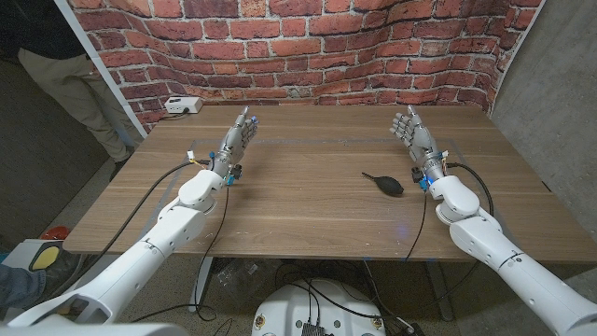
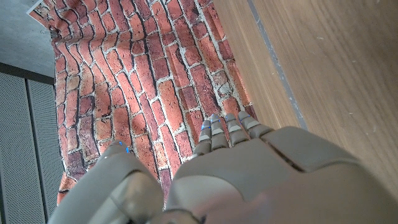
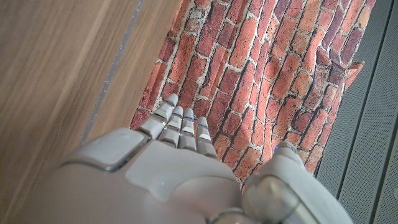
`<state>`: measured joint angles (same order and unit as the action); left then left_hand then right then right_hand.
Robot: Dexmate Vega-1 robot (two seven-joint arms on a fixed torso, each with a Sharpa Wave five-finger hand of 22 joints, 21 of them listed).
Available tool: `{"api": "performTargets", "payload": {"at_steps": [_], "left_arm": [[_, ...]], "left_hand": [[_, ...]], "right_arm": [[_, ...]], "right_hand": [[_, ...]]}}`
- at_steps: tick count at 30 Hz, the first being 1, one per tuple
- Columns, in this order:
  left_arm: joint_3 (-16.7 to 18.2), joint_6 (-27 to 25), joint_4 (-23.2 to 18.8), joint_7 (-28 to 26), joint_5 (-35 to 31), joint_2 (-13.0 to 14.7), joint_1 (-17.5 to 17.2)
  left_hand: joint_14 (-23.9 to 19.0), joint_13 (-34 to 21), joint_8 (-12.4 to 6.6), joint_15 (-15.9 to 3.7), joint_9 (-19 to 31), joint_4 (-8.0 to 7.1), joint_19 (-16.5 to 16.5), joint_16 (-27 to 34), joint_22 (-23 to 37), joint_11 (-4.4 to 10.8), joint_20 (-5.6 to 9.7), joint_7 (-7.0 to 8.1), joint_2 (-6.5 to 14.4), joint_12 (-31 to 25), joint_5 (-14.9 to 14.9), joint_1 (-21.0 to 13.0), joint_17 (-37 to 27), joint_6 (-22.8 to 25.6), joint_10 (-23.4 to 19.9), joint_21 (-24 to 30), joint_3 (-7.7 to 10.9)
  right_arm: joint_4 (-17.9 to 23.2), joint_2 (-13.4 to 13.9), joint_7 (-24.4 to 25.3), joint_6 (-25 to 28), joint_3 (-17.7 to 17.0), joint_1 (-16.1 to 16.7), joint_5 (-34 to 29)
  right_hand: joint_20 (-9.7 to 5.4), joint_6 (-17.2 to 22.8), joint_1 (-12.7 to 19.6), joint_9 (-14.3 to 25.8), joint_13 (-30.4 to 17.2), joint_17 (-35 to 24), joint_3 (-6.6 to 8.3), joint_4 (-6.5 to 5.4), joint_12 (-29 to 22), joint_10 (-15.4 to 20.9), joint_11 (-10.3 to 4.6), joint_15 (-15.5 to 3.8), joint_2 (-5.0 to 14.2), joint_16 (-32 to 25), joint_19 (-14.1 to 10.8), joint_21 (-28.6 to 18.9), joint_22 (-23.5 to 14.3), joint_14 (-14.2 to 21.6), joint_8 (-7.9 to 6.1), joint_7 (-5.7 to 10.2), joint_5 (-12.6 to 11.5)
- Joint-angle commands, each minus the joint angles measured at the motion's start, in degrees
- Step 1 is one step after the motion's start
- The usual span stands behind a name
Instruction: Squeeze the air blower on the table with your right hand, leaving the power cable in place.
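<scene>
Item: black air blower (image 1: 387, 182), a small rubber bulb with a thin nozzle pointing toward picture left, lying on the wooden table (image 1: 308, 210) right of centre in the head view, just beside the right wrist on its inner side and apart from the hand itself. Right hand (image 1: 413, 136): raised at the upper right of the table area, standing palm-upright beyond the blower, fingers straight and a little apart, holding nothing; the right wrist view shows its fingers (image 3: 177, 124) lying side by side, reaching toward the brick backdrop (image 3: 249, 74), the thumb set off to one side. Left hand (image 1: 238, 136): in the upper left of the table area, likewise upright, fingers extended and close together, empty; the left wrist view shows its fingers (image 2: 227, 130) neatly aligned, nothing between them. Other entries: a white box with a cable (image 1: 181, 105) at the table's far left corner, by the brick backdrop, well apart from both hands; whether this is the power cable named in the task cannot be told. A person's legs (image 1: 70, 84) stand at the upper left edge of the frame. Step in hand, as judged: the approach has not begun; the blower is untouched. Next move, as judged: the right hand needs to draw back and lower toward the bulb, turn its palm over it, and close the fingers around the round body, not the nozzle, while the left hand stays idle and the corner box is left alone.
</scene>
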<state>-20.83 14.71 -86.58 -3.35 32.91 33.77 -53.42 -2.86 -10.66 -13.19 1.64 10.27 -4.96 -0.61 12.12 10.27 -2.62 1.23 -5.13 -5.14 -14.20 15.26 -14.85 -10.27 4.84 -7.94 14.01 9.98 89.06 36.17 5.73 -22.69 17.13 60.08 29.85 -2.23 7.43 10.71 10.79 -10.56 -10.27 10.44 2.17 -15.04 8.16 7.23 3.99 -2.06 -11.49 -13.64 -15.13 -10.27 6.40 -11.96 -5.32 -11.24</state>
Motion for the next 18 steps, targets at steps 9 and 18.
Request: {"api": "performTargets", "payload": {"at_steps": [9,18], "left_arm": [[0.8,1.4,-2.9,-3.0,-1.3,0.1,-2.7],[0.5,0.1,-4.2,-1.8,-1.8,1.6,-2.6]], "left_hand": [[-2.6,-0.2,-1.00,-0.19,0.3,0.47,1.3,0.3,0.1,0.53,0.36,0.10,0.9,-0.7,0.0,-1.6,-0.1,3.6,-3.3,0.1,0.07],[-2.8,-0.2,-0.57,-0.17,0.3,0.60,0.8,-0.1,0.1,0.35,0.36,0.09,1.3,-0.2,-0.1,-2.0,-0.1,3.5,-3.1,-0.3,0.12]], "right_arm": [[9.9,4.1,5.6,-1.0,-4.8,10.3,-4.8],[13.4,5.1,8.6,-1.2,-7.6,15.7,-8.3]], "right_hand": [[-0.71,1.6,2.0,0.2,-0.1,-0.1,0.66,1.20,-0.6,2.5,-0.60,-0.20,0.95,-0.2,-2.0,-0.2,-0.1,2.2,-0.42,0.28,-0.1],[-0.81,2.6,3.9,0.2,-0.1,-0.1,1.69,2.17,-0.9,4.2,-1.00,-0.38,2.22,-0.2,-3.1,-0.2,-0.1,3.4,-0.61,0.56,0.1]]}}
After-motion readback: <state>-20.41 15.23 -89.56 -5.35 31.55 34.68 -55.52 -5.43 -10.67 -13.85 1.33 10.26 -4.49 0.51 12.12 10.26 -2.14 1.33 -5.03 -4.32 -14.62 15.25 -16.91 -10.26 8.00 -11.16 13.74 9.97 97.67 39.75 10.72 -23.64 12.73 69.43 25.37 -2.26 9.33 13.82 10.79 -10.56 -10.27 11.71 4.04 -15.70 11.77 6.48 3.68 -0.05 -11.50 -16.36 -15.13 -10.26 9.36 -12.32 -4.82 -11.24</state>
